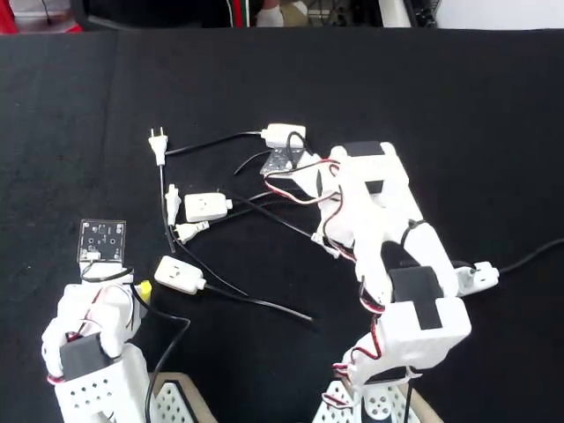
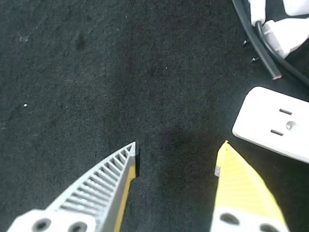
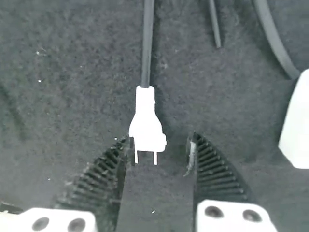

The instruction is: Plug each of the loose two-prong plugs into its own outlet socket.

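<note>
Three white outlet sockets lie on the black table: one (image 1: 179,274) near the front left, one (image 1: 208,206) in the middle, one (image 1: 284,135) farther back. Loose white two-prong plugs lie at the back left (image 1: 158,141) and beside the middle socket (image 1: 173,204), (image 1: 189,231). My left gripper (image 2: 178,145) is open just above the cloth, with the front socket (image 2: 277,123) lying beside its yellow finger (image 2: 231,174). My right gripper (image 3: 158,145) is open around another plug (image 3: 146,130), whose prongs point toward the wrist and which rests on the table.
Black cables (image 1: 256,304) cross the middle of the table between sockets and plugs. A small black square board (image 1: 102,241) sits by the left arm and a grey plate (image 1: 280,160) near the back socket. The table's far end is bare cloth (image 1: 441,88).
</note>
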